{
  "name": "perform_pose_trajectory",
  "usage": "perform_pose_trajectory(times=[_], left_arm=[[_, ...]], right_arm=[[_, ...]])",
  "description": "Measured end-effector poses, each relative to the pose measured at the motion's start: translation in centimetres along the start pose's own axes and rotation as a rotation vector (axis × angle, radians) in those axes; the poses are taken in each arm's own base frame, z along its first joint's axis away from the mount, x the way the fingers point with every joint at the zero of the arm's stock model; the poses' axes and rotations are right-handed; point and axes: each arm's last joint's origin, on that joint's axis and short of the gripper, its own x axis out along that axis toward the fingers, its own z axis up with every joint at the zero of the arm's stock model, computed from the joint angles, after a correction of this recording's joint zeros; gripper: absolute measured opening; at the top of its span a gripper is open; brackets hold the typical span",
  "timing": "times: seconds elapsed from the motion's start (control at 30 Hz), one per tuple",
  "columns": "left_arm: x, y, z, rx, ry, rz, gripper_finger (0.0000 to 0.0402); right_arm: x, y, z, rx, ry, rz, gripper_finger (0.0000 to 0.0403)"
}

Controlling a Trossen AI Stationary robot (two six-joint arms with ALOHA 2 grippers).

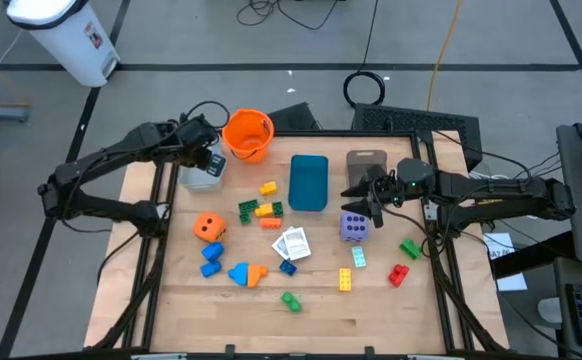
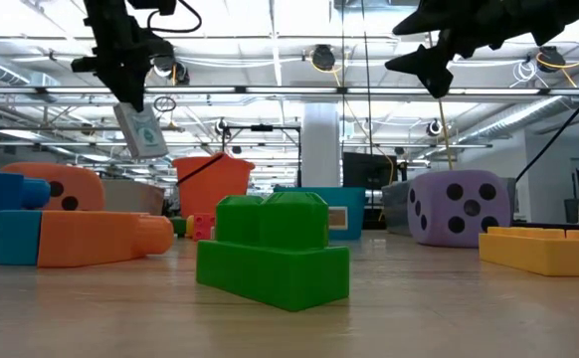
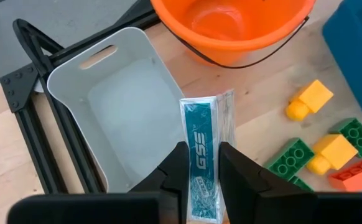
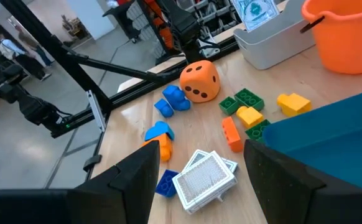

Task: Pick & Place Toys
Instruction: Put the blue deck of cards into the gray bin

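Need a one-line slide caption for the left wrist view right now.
Left gripper shut on a teal-printed card, held above the grey tray beside the orange bucket.

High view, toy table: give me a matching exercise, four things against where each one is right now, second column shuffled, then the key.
Things:
1. white printed card
2. purple die
3. orange die
4. green brick

Places:
A. on the table just below the right pincer
B. on the table's left part, with blue bricks beside it
C. held in the left pincer above the grey tray
D. alone near the table's front edge

Pairs: 1-C, 2-A, 3-B, 4-D
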Motion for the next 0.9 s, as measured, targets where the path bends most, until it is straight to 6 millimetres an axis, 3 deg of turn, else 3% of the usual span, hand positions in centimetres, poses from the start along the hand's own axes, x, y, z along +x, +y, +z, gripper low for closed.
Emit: perform_pose_trajectory(times=[0.9], left_arm=[[0.03,0.15,0.16,0.003,-0.008,0.001,0.0075]], right_arm=[[0.0,0.0,0.0,0.0,0.0,0.0,0.0226]])
